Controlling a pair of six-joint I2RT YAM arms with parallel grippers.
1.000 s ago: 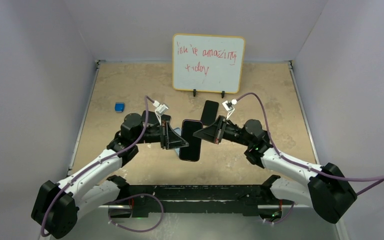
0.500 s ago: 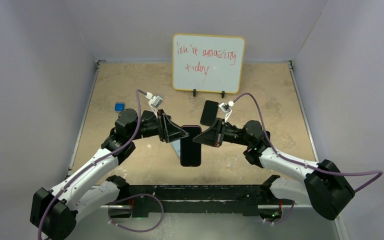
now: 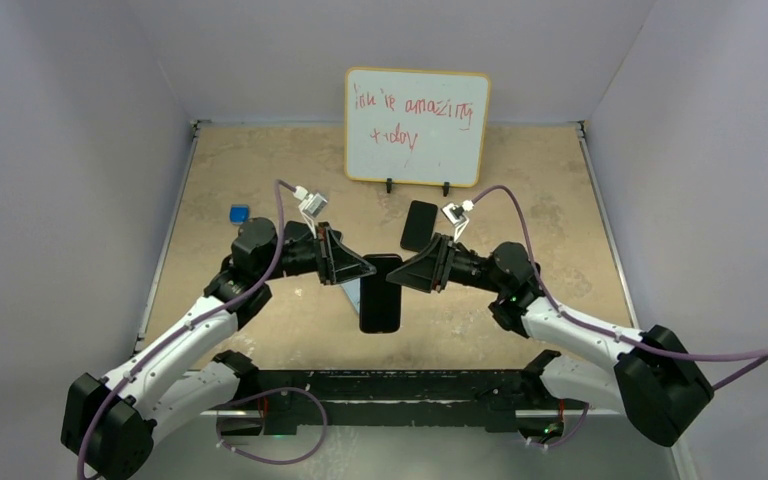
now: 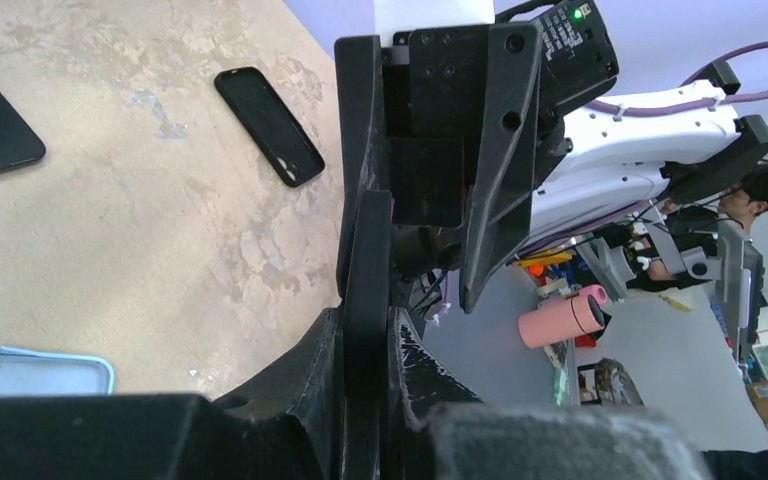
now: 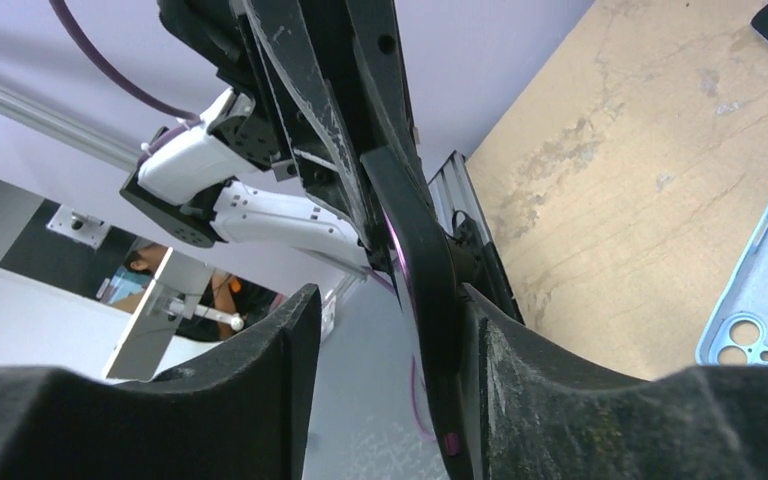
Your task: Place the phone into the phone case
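Your left gripper is pinching the phone across its thickness at one edge. It holds the phone up off the table, roughly level and screen up in the overhead view. In the left wrist view the phone sits edge-on, clamped tight between the pads.

Your right gripper straddles the opposite edge with its jaws spread. In its wrist view the phone lies against one finger, and there is a clear gap to the other.

The phone case lies flat on the table just beside and partly under the raised phone, with its square camera cutout visible from the right wrist. The phone is above the case, not in it.
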